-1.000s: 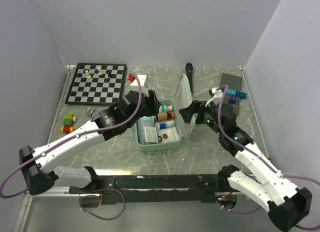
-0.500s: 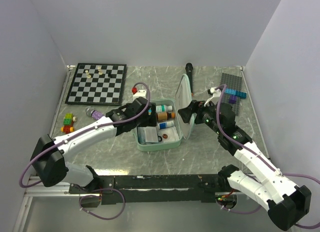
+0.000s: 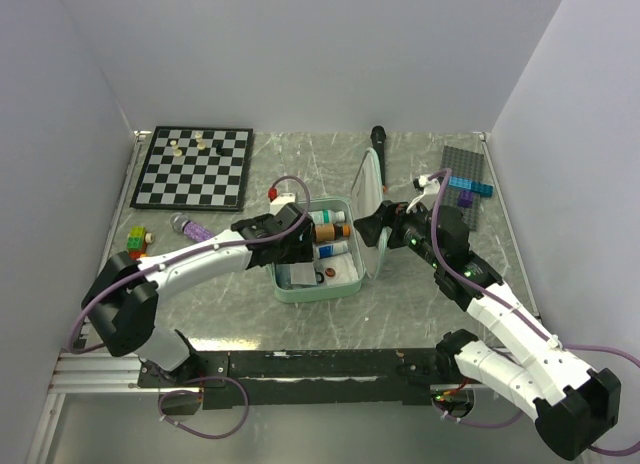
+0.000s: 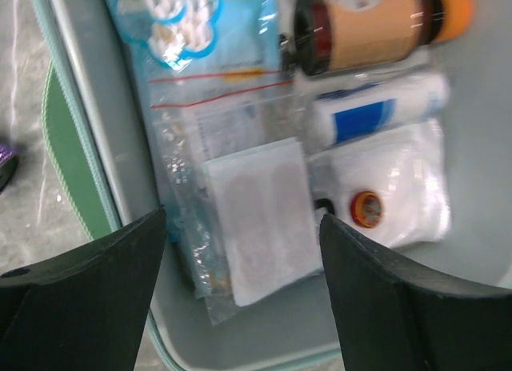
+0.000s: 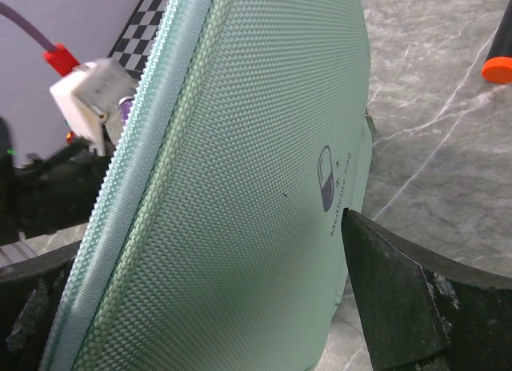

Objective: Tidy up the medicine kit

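Left wrist view showed us the left gripper, fingers apart and empty, right above the open medicine kit, while the right gripper, apart too, sat around its lid.

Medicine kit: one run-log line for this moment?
medicine kit: open, lid upright | left tool: open, over kit contents | right tool: open, at lid outer face
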You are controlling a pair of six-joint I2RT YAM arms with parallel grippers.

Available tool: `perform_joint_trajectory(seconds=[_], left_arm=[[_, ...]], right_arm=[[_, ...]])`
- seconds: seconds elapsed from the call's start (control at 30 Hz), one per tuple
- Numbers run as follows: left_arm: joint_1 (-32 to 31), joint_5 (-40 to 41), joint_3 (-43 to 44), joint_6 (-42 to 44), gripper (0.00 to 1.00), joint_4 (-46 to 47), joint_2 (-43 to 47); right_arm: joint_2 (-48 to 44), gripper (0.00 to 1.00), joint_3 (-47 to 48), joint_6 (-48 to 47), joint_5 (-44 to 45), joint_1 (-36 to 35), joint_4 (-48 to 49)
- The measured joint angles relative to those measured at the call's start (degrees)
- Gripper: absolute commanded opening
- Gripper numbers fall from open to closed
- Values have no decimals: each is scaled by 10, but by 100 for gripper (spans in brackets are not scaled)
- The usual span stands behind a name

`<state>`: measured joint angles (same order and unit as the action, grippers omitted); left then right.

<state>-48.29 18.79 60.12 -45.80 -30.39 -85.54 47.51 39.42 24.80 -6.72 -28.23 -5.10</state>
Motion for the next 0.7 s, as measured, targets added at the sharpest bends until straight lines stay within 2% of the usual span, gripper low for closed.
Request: perform_joint_trajectory(seconds=[0.37, 0.57, 0.7], left_arm=[[-1, 12, 14, -32, 76, -16, -50], [-1, 11, 16, -32, 66, -18, -59], [0, 10, 16, -31, 56, -22, -59]], right_arm=[[0, 100, -5, 7, -5, 3, 8], [0, 100, -5, 9, -7, 5, 9], [1, 100, -5, 9, -9, 5, 9]])
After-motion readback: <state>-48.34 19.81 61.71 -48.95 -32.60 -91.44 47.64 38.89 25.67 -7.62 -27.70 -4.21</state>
